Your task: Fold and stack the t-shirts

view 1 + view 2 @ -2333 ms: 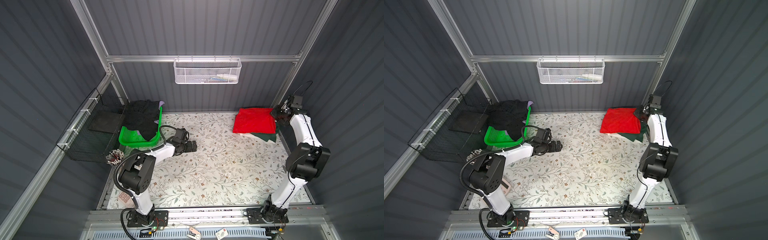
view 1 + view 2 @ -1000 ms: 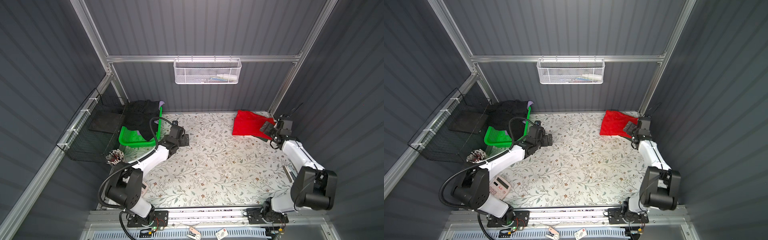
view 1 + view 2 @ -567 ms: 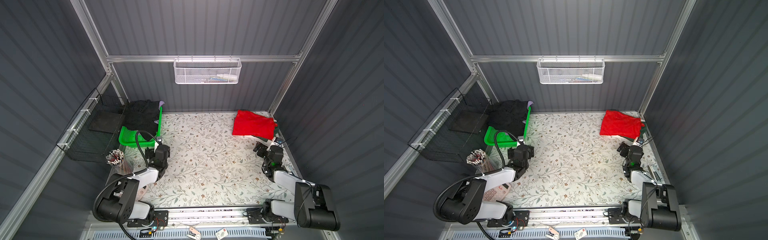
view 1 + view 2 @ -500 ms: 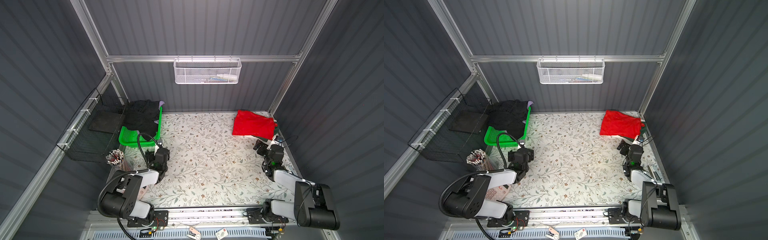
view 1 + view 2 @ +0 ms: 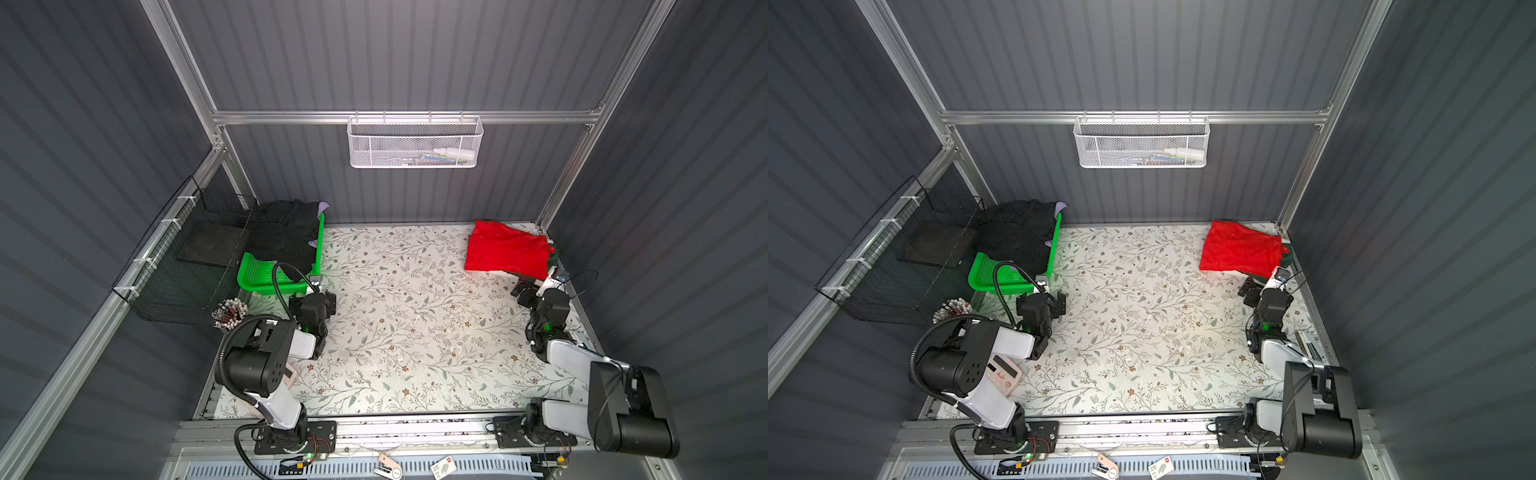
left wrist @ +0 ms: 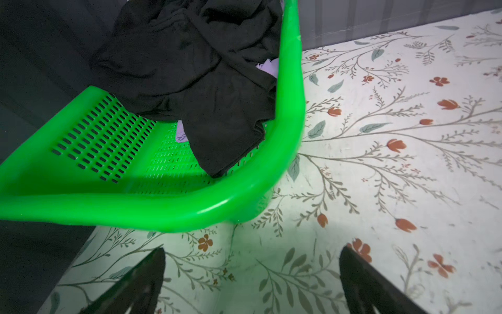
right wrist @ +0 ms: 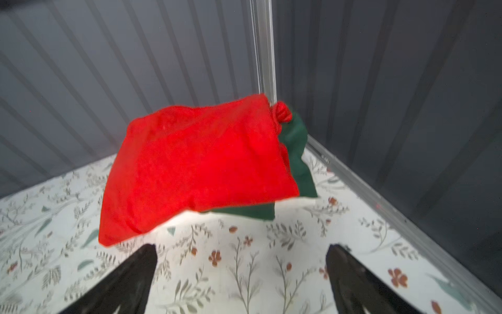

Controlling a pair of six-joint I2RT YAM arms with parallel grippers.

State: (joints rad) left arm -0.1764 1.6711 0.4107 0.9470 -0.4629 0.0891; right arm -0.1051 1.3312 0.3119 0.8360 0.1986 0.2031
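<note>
Red t-shirt (image 5: pixel 505 251) folded atop dark green t-shirt (image 7: pixel 296 152), 1 o'clock corner, seemingly keeping table (image 5: pixel 415 324) centre for folding. Black t-shirts (image 5: pixel 282 237) over lavender t-shirt (image 6: pixel 267 66), count unclear, wait in basket (image 5: pixel 266 276), 10 o'clock. Left gripper (image 6: pixel 251 249), right gripper (image 7: pixel 242 246) splayed wide, empty.

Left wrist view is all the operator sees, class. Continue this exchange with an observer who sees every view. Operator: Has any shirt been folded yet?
Observer: Yes. A red shirt lies folded in the far right corner of the table.
Operator: Is it alone there?
Observer: No. A dark green shirt lies under it, with its edges showing.
Operator: Is the other arm holding anything?
Observer: No. The right gripper is open and empty, facing that pile from close by.
</note>
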